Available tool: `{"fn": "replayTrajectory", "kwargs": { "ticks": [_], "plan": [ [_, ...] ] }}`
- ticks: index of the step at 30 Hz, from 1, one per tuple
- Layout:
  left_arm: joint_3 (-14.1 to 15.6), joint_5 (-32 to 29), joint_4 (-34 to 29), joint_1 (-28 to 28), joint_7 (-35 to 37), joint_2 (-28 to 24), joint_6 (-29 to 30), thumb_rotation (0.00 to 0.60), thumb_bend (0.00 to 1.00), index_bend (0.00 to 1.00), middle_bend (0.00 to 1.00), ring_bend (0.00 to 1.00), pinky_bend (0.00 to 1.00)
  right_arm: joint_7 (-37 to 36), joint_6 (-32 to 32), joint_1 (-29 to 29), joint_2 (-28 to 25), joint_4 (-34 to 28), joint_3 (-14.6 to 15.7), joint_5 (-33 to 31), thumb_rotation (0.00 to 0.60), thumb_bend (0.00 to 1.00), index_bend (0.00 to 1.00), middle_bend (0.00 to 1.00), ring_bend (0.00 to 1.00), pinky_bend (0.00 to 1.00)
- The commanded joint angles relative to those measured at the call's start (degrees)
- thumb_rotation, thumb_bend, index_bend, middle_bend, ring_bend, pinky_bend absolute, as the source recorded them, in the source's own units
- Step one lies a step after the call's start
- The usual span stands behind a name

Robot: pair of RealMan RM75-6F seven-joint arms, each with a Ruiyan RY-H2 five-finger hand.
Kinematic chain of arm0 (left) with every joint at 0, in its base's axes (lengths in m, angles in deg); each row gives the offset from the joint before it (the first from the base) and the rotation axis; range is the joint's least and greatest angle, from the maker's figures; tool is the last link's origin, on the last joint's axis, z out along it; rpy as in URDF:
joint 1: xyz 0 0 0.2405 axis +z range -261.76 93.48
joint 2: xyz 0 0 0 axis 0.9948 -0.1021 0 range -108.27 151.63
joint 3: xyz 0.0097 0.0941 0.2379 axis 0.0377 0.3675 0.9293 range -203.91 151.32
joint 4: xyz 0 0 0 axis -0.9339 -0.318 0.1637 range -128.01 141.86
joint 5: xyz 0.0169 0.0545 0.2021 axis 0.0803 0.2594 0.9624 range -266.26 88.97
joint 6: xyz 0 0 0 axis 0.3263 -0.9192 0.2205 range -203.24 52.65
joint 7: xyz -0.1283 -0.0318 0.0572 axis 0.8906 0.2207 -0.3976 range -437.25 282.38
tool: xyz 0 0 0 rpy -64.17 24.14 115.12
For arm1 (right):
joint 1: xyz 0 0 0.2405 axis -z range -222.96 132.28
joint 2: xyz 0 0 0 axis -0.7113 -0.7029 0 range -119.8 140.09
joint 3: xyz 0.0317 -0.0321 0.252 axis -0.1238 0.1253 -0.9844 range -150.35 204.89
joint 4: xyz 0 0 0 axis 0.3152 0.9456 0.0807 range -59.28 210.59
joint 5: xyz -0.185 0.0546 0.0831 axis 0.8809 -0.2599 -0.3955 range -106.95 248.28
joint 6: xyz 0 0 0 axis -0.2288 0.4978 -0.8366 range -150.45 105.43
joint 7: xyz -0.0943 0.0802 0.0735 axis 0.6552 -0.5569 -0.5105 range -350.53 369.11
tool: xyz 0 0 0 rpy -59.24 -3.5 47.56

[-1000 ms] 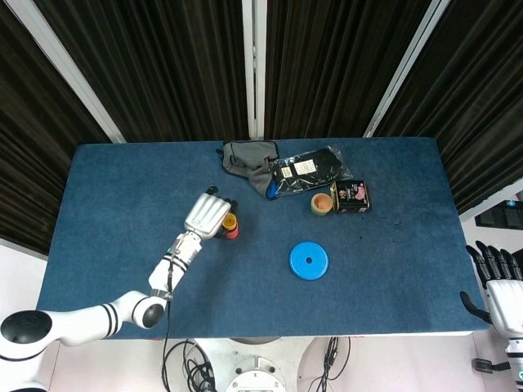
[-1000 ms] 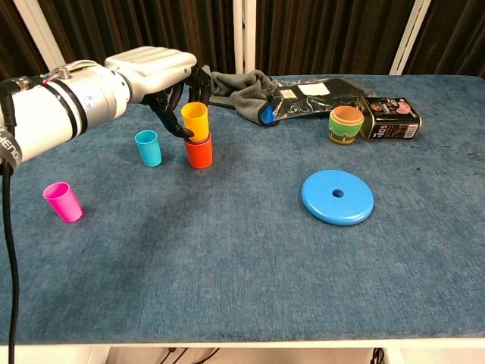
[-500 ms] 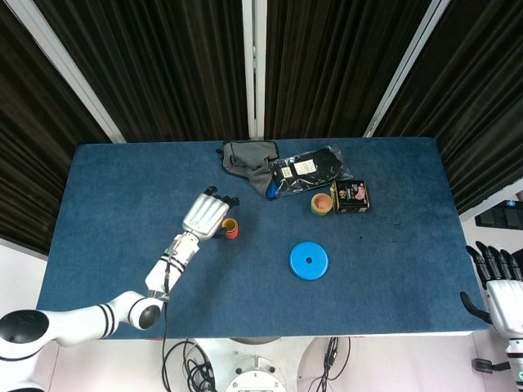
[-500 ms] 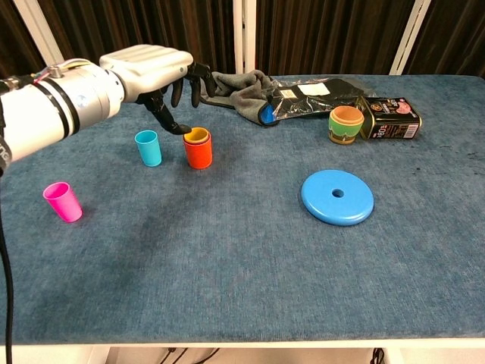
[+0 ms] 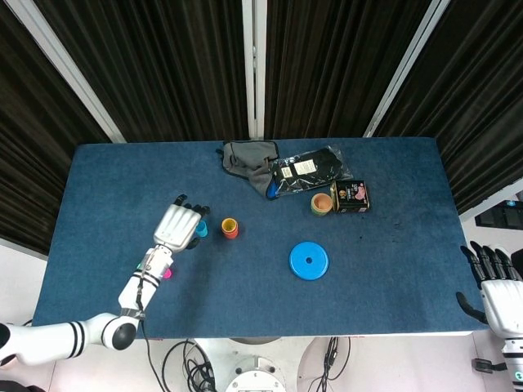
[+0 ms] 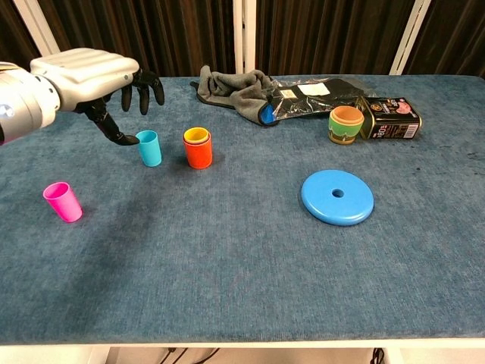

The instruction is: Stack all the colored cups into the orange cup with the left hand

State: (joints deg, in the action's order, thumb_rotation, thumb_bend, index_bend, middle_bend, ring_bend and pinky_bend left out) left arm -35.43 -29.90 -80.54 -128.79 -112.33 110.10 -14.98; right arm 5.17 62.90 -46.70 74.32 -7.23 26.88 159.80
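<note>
The left hand (image 6: 87, 72), fingers (image 6: 144, 87) apart and empty, hovers just beside the teal cup (image 6: 148, 147), itself beside the orange cup (image 6: 198, 150). Likely light, rigid, slippery plastic; best pinched near its rim.

This looks like a robot test lab or recording booth rather than a home; a rectangular table covered in blue felt-like cloth (image 5: 384, 269) stands against floor-length black pleated curtains (image 5: 163, 65) broken by white vertical frame strips (image 5: 255, 65); black cables (image 5: 184, 359) hang loose below the table's near edge, beside round white machine parts (image 5: 253, 377) on a pale floor.
</note>
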Motion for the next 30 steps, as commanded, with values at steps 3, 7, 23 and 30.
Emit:
{"fn": "replayTrajectory", "kwargs": {
  "ticks": [3,7,23,30],
  "plan": [
    [0.22,-0.3,3.92,0.64,2.61,0.83,-0.64,0.6,0.2,0.29,0.35,0.4,0.17,0.51,0.03,0.06,-0.26,-0.46,-0.01,-0.12,0.6,0.26,0.0,0.0,0.0,0.0],
    [0.61,-0.63,6.36,0.66,4.2,1.42,-2.41,0.6,0.2,0.27,0.34,0.37,0.17,0.92,-0.44,-0.14,-0.33,-0.83,-0.01,-0.28,0.6,0.26,0.0,0.0,0.0,0.0],
    [1.54,-0.62,9.59,-0.02,5.47,2.66,-5.7,0.6,0.19,0.31,0.33,0.29,0.15,2.15,-1.57,-0.48,-0.15,-1.33,-0.02,-1.06,0.6,0.27,0.0,0.0,0.0,0.0],
    [1.14,0.88,12.81,-0.49,8.17,4.66,-6.6,0.6,0.19,0.34,0.34,0.29,0.16,2.04,-1.59,-0.3,-0.28,-1.24,-0.11,-1.58,0.6,0.27,0.0,0.0,0.0,0.0]
  ]
}}
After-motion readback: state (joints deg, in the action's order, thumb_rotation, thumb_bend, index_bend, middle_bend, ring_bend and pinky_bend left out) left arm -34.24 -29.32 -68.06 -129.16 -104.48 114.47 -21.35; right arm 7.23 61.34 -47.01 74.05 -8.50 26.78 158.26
